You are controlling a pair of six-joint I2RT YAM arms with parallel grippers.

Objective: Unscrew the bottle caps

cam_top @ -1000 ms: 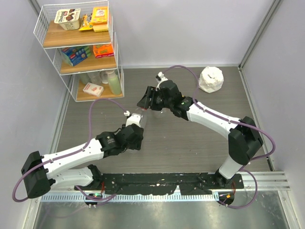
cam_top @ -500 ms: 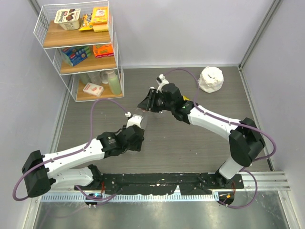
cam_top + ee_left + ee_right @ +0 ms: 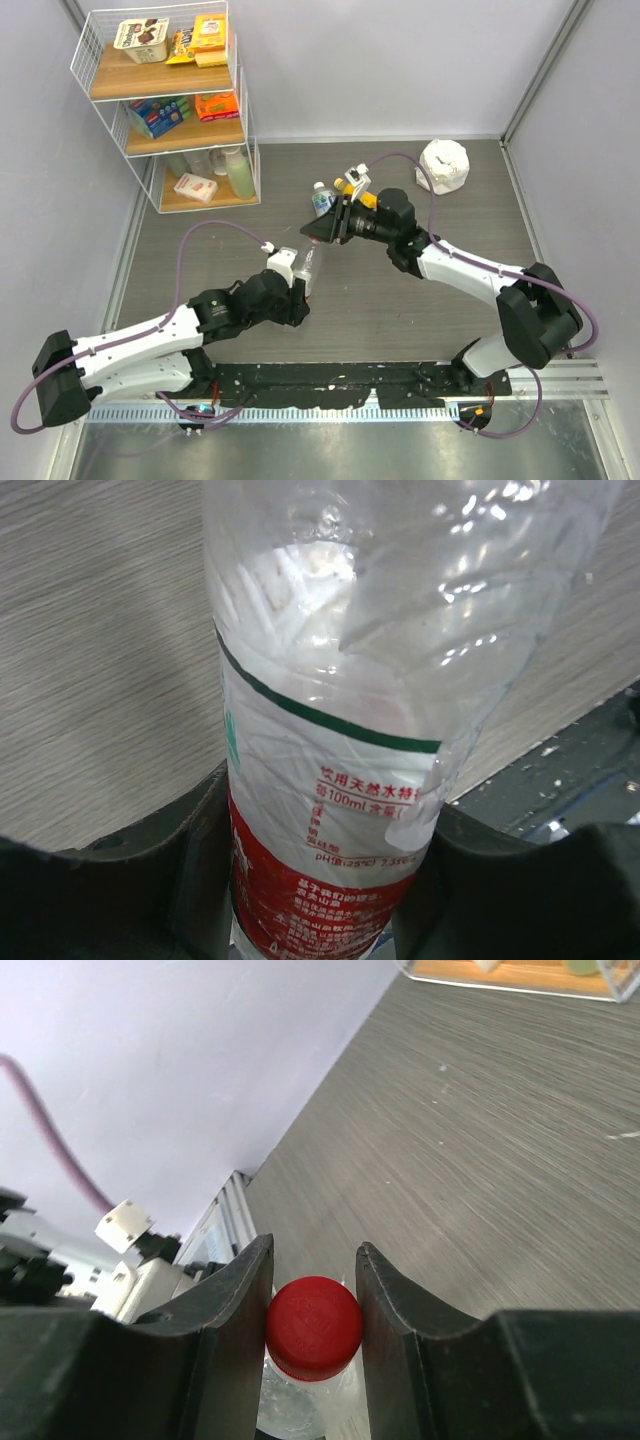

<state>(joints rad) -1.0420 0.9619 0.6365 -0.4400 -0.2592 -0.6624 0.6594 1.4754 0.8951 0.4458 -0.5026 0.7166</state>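
Note:
My left gripper (image 3: 297, 292) is shut on the clear bottle with the red label (image 3: 308, 264) and holds it tilted above the table. In the left wrist view the bottle (image 3: 330, 730) fills the gap between my fingers (image 3: 200, 860). My right gripper (image 3: 320, 232) is shut on its red cap (image 3: 314, 1325), one finger on each side. My right gripper (image 3: 313, 1260) looks down the bottle's neck. A bottle with a blue-white label and a white cap (image 3: 321, 198) stands behind my right gripper. A yellow-orange bottle (image 3: 366, 200) shows partly beside my right wrist.
A white wire shelf (image 3: 165, 100) with food packs and bottles stands at the far left. A crumpled white bag (image 3: 443, 165) lies at the far right. A black rail (image 3: 330, 380) runs along the near edge.
My left arm has carried the bottle right and toward the near edge. My right gripper has swung round onto the red cap. The two other bottles have come into view.

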